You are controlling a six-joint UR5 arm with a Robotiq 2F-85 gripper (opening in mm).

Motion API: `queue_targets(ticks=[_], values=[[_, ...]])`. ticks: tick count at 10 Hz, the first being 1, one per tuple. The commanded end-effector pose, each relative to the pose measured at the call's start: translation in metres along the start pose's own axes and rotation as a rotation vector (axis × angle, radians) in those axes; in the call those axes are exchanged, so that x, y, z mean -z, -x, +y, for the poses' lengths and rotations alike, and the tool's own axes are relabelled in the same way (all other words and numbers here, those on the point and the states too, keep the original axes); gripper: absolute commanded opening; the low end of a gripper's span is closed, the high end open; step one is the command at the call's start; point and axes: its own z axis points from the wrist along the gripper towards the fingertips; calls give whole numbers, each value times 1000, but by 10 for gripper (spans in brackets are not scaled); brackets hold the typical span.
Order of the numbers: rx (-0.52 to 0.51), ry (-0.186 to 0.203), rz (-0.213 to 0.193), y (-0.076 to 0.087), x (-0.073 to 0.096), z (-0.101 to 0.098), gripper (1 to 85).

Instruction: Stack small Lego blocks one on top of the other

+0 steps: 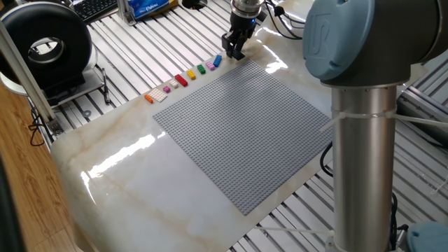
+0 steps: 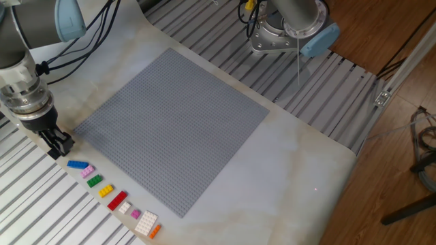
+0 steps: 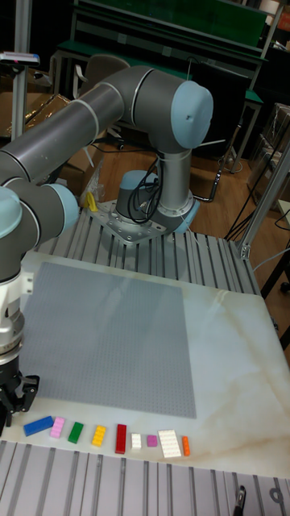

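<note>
At the lower left of the tall fixed view, the gripper (image 3: 11,401) stands at the frame edge, partly cut off; its jaws are partly open and holding nothing. Just beside it a row of small Lego blocks (image 3: 105,436) lies on the surface (image 3: 229,379) below the grey baseplate (image 3: 105,334). A blue brick is discernible.

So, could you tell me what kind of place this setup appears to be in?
Most likely a robotics lab or workshop: the arm's base is bolted to a slatted aluminium bench, a keyboard sits at the bench's far edge, and metal shelving stands behind.
</note>
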Motion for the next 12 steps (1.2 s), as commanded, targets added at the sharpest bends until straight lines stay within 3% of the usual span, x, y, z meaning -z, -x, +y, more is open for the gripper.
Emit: queue_targets(ticks=[1,6,8,10,12], values=[[-11,-2,-11,3,0,0,420],[-21,-15,-13,4,1,-2,387],[-29,-24,-7,3,3,-4,307],[-40,-46,10,0,4,-9,153],[-37,-51,26,-2,9,-10,67]])
